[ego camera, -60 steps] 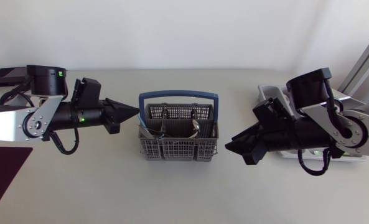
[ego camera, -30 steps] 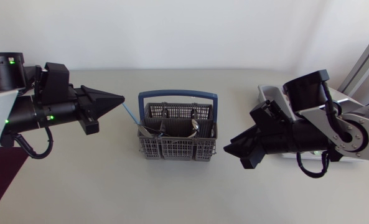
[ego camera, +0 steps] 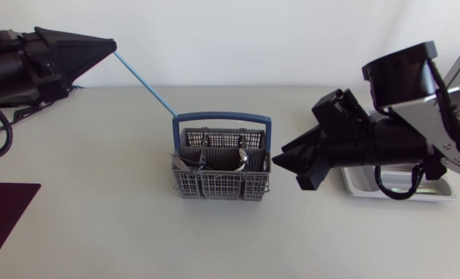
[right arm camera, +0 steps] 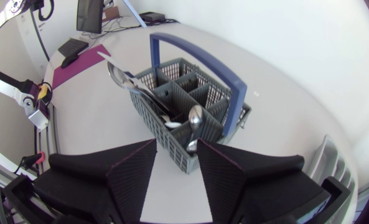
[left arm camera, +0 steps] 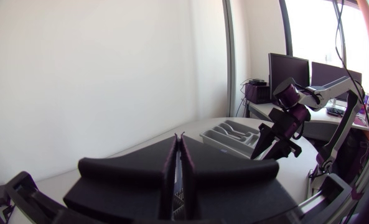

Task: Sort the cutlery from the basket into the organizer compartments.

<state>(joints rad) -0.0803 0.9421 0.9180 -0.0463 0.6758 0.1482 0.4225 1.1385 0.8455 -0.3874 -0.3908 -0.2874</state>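
Note:
The grey cutlery basket with a blue handle stands mid-table and holds spoons and other pieces. My left gripper is high at the far left, shut on a thin blue stick. The stick slants down toward the handle's left corner. In the left wrist view the fingers are pressed together. My right gripper hangs open and empty just right of the basket, and a large spoon leans out at the basket's left end. The white organizer lies half hidden under the right arm and shows again as the organizer.
A dark purple mat lies at the table's front left corner. Bare table surrounds the basket on the near side and to its left.
My left arm has lifted and pulled back to the far left, drawing the blue stick up and out of the basket. The right gripper has shifted closer to the basket's right side.

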